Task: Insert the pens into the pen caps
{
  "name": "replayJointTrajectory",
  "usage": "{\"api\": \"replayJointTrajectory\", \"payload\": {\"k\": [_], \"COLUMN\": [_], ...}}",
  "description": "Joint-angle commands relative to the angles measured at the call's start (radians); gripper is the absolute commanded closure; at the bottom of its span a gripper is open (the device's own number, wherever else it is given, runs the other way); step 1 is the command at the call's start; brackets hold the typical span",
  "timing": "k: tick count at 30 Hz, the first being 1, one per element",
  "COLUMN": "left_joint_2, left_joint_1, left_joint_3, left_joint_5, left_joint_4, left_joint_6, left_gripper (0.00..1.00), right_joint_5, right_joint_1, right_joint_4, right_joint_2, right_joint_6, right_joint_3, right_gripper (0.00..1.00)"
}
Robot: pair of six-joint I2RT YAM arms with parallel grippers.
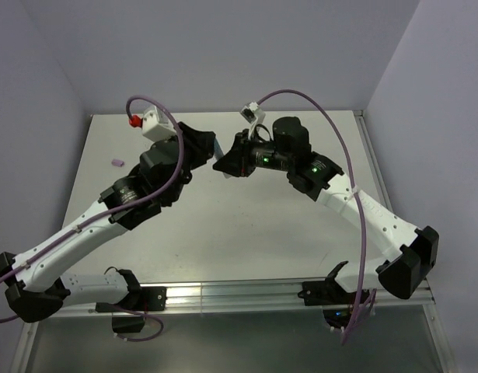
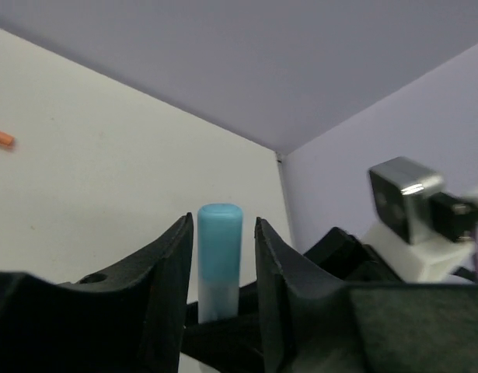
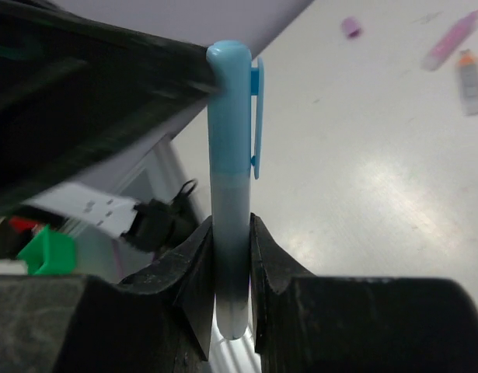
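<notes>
Pinching blue pen [image 3: 229,194] by pale lower barrel w/ right gripper [image 3: 231,249], mid-air above table [image 1: 246,233] centre; blue cap [image 3: 229,109] looks on up top. Flanking that cap w/ left gripper [image 2: 221,233], slack, not clamped. Prob. light, stiff, slick plastic: better held mid-barrel, off the clip [image 3: 256,116].

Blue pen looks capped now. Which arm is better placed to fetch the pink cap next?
Left, probably. The pink cap lies on the table's left side, nearer the left end effector. The right end effector is clamped on the blue pen, which it must set down first.
</notes>
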Motion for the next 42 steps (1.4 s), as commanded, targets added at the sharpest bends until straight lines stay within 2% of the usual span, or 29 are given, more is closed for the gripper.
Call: {"api": "replayJointTrajectory", "payload": {"k": [1,4,7,12,23,30,39,42], "left_joint_2": [-0.006,0.017,0.035,0.035,-0.037,-0.092,-0.097,-0.094], "left_joint_1": [0.094,0.211,0.271,0.302,0.367,0.428,0.503,0.515], "left_joint_3": [0.117,0.182,0.226,0.237,0.044,-0.113,-0.17,-0.177], "left_joint_5": [0.138,0.206,0.236,0.27,0.383,0.444,0.507,0.518], "left_joint_4": [0.02,0.036,0.045,0.034,0.023,0.02,0.005,0.005], "left_joint_6": [0.102,0.152,0.194,0.203,0.148,0.115,0.103,0.102], "left_gripper": [0.57,0.52,0.5,0.54,0.5,0.5,0.51,0.51], "right_joint_5": [0.214,0.227,0.235,0.226,0.16,0.235,0.269,0.292], "right_joint_1": [-0.057,-0.063,-0.071,-0.098,-0.212,-0.266,-0.303,-0.309], "right_joint_4": [0.081,0.052,0.06,0.081,0.104,0.006,-0.103,-0.152], "right_joint_2": [-0.022,-0.013,0.006,0.067,0.237,0.47,0.707,0.766], "right_joint_6": [0.038,0.043,0.051,0.063,0.065,0.048,0.039,0.025], "right_joint_3": [-0.08,-0.102,-0.11,-0.09,-0.047,0.103,0.274,0.333], "right_gripper": [1.0,1.0,1.0,1.0,1.0,1.0,0.95,0.89]}}
